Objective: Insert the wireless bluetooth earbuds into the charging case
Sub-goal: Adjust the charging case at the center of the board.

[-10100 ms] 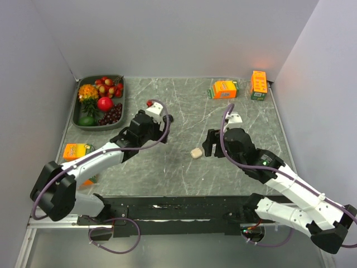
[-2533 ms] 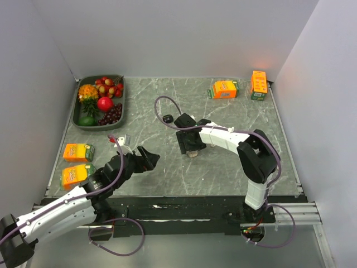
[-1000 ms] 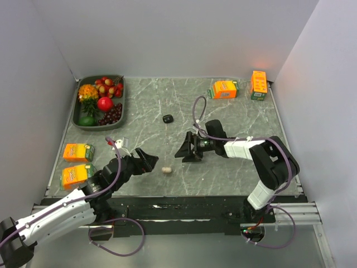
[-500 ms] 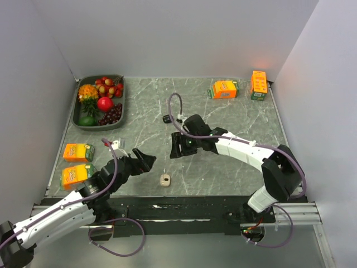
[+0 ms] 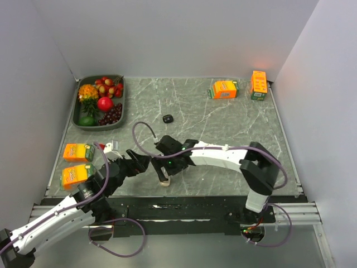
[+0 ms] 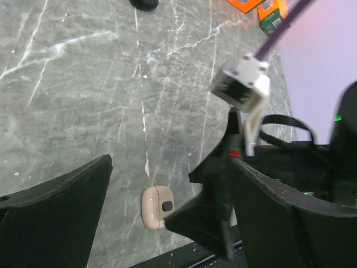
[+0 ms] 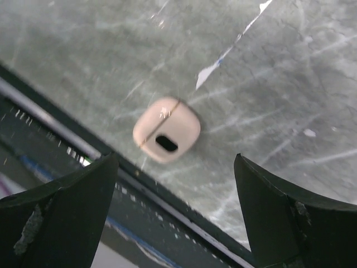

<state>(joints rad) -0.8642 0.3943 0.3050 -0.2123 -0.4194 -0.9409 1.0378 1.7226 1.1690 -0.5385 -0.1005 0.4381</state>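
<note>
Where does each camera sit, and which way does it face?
Top external: above and behind the arm bases, looking down on the table; both arms show, left gripper and right gripper by the charging case.
Left wrist: on the left arm, facing the far right corner; its own fingers frame the case and the right gripper.
Right wrist: looks down at the case by the near edge; its own fingers show.
All three share the case.

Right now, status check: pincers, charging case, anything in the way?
Left pincer open, empty. Right pincer open, above the charging case. Case looks shut, on table by near edge; no earbuds visible. Pincers crowd each other there.
</note>
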